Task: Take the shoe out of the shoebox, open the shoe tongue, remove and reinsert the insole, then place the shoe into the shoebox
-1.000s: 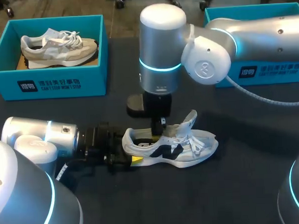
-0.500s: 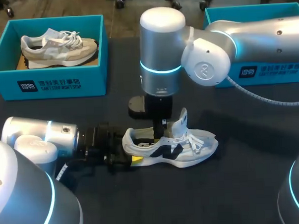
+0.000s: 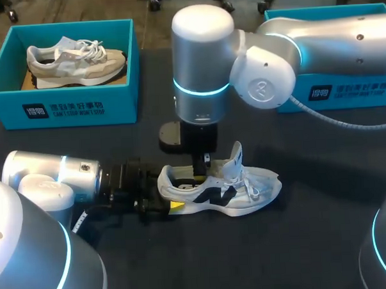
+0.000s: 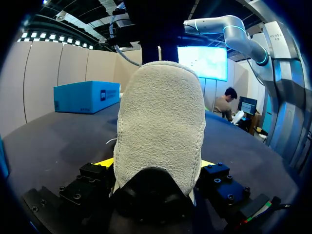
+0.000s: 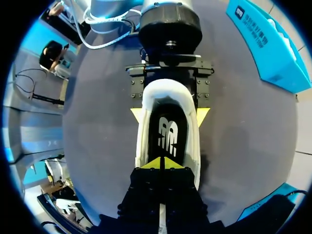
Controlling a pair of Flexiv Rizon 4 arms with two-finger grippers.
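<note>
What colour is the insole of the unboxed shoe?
The insole in the shoe is black with a white mark; right wrist view shows it best.

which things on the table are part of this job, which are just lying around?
Job: white shoe, heel clamped in the left gripper; its insole; right gripper at the shoe's opening; right shoebox, probably.
Lying about: left shoebox; beige shoe inside it.

Fuzzy rough cloth on the shoe (image 4: 161, 126) heel, glossy smooth right arm (image 3: 202, 54) casing, matt table (image 3: 325, 241).
</note>
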